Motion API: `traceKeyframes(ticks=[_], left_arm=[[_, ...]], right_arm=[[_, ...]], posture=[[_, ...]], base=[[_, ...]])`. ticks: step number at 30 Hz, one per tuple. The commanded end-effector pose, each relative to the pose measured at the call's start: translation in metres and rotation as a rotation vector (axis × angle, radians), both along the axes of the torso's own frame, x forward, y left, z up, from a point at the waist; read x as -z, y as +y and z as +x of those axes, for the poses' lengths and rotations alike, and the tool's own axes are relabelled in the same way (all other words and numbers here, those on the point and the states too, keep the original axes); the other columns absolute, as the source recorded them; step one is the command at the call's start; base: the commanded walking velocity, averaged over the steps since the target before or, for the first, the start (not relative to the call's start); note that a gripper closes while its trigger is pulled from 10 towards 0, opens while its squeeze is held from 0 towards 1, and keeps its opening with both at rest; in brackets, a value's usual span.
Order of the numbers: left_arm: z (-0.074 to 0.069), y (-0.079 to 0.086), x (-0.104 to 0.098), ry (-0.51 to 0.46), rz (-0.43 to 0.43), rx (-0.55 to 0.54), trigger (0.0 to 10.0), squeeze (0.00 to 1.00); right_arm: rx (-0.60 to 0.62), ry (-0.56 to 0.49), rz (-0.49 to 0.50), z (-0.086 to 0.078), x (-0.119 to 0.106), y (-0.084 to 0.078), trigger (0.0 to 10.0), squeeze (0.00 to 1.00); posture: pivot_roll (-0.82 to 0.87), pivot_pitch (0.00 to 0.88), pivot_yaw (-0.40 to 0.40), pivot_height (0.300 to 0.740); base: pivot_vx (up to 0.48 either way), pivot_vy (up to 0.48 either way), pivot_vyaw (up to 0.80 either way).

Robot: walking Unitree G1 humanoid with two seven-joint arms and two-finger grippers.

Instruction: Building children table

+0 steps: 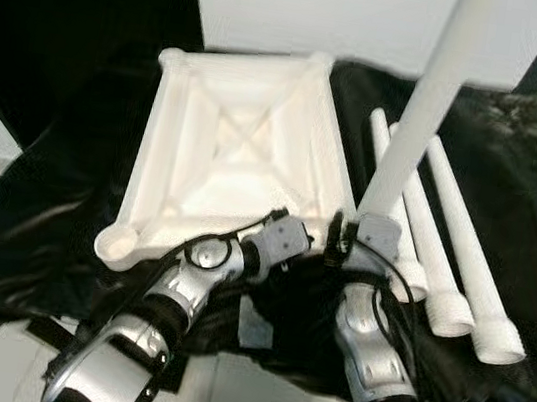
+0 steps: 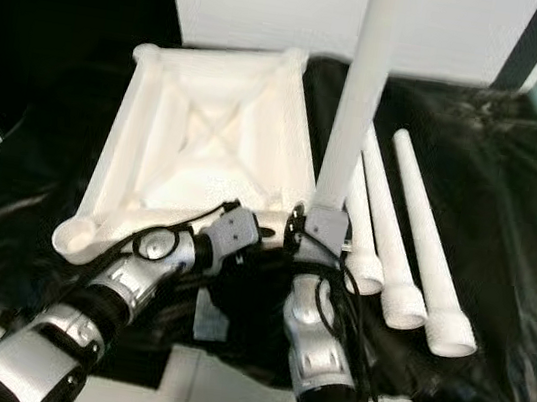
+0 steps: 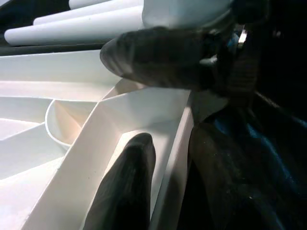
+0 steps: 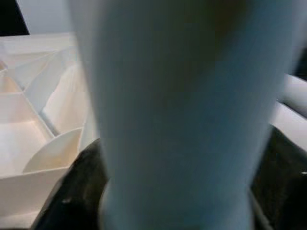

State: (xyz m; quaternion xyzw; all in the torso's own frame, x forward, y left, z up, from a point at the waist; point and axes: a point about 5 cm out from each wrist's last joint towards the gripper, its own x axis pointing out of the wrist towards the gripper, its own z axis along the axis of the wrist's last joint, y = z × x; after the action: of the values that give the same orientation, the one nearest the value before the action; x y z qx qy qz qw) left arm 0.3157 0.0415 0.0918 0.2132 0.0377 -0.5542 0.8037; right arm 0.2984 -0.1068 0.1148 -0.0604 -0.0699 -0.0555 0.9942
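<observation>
Left eye view shows one black sheet (image 1: 512,197) spread over my worktop. On it lies one white tabletop (image 1: 236,146), upside down, ribs up. Beside it lie three white legs (image 1: 445,238) in a row. A fourth leg (image 1: 418,112) stands up tall at the tabletop's near corner, and my right pincer (image 1: 344,235) grips its bottom end. My left pincer (image 3: 168,158) clamps the tabletop's rim, one finger on each side.
</observation>
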Motion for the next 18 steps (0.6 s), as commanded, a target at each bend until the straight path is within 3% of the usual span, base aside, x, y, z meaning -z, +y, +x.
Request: traceKeyframes(ticks=[1,5,7,10,12,14,18], left_arm=[[-0.021,0.013,0.046,0.206,0.118,0.005,10.0,0.0],[-0.021,0.012,0.045,0.205,0.116,0.004,10.0,0.0],[-0.02,0.011,0.045,0.204,0.114,0.005,10.0,0.0],[-0.021,0.01,0.045,0.203,0.114,0.007,10.0,0.0],[-0.021,0.01,0.046,0.204,0.116,0.012,10.0,0.0],[-0.022,0.008,0.045,0.201,0.118,0.029,10.0,0.0],[-0.021,0.006,0.044,0.196,0.118,0.038,10.0,0.0]], right_arm=[[-0.041,0.009,0.017,-0.005,0.002,0.003,10.0,0.0],[-0.068,0.007,0.014,-0.008,0.002,0.0,10.0,0.0],[-0.161,-0.023,-0.054,-0.014,-0.001,-0.012,10.0,0.0],[-0.201,-0.036,-0.092,-0.016,-0.003,-0.018,10.0,0.0],[-0.254,-0.039,-0.124,-0.015,-0.005,-0.025,10.0,0.0],[-0.315,-0.027,-0.16,-0.009,-0.01,-0.042,10.0,0.0],[-0.331,-0.027,-0.191,-0.002,-0.015,-0.056,10.0,0.0]], posture=[[-0.01,0.044,0.039,0.74],[-0.02,0.043,0.037,0.74],[-0.04,0.04,0.042,0.74],[-0.04,0.04,0.042,0.74],[-0.05,0.036,0.046,0.74],[-0.06,0.029,0.05,0.74],[-0.06,0.024,0.053,0.74]], base=[[0.0,0.0,0.0],[0.0,0.0,0.0],[0.0,0.0,0.0],[0.0,0.0,0.0],[0.0,0.0,0.0],[0.0,0.0,0.0],[0.0,0.0,0.0]])
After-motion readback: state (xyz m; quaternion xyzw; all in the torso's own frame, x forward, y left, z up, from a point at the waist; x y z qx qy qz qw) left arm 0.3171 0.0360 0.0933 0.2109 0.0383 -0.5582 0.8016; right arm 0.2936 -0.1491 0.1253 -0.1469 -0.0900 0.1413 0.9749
